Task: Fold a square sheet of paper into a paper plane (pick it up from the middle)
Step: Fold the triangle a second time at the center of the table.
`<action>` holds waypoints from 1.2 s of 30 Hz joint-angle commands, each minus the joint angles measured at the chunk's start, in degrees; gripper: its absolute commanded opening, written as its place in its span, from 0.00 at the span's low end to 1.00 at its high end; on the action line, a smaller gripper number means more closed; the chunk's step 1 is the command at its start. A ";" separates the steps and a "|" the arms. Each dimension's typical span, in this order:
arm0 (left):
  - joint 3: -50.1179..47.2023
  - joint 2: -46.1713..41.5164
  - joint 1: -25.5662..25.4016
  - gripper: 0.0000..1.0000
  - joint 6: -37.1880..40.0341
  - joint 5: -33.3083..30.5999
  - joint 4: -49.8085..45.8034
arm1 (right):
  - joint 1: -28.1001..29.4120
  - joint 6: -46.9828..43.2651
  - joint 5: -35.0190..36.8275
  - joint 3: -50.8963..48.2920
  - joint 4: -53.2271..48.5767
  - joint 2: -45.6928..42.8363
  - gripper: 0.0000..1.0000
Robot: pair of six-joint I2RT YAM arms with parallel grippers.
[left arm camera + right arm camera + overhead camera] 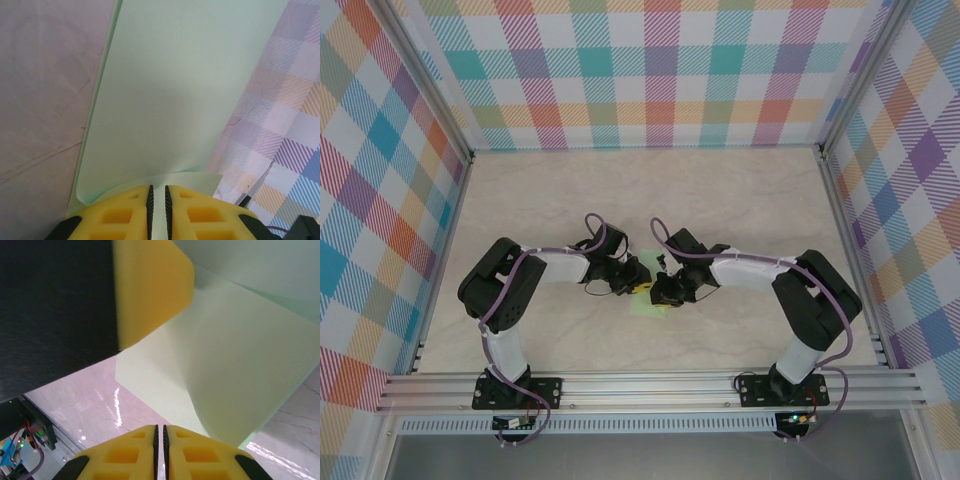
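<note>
top: overhead, far, looking down | wrists: very close | shared: paper (645, 303)

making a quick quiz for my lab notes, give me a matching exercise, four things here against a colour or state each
1 square sheet of paper
2 table
3 back wall
4 left end effector

a plaid in many colours
b shut on a paper edge
c pale mint green
d pale marbled

Pairs: 1-c, 2-d, 3-a, 4-b

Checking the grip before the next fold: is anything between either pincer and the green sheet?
Nothing visible. The left pincer is shut directly on the square sheet of paper; the right pincer is shut, with the sheet running right up to its tips.
</note>
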 commanded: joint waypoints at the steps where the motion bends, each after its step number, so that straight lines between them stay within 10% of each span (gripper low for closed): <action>1: -0.17 2.69 -0.71 0.17 0.68 -2.32 -3.71 | 0.43 0.25 0.42 0.94 -1.10 2.22 0.13; 36: -0.07 3.38 -0.72 0.15 1.89 -4.62 -5.88 | -1.35 -2.09 -0.70 -9.92 -0.95 -1.51 0.12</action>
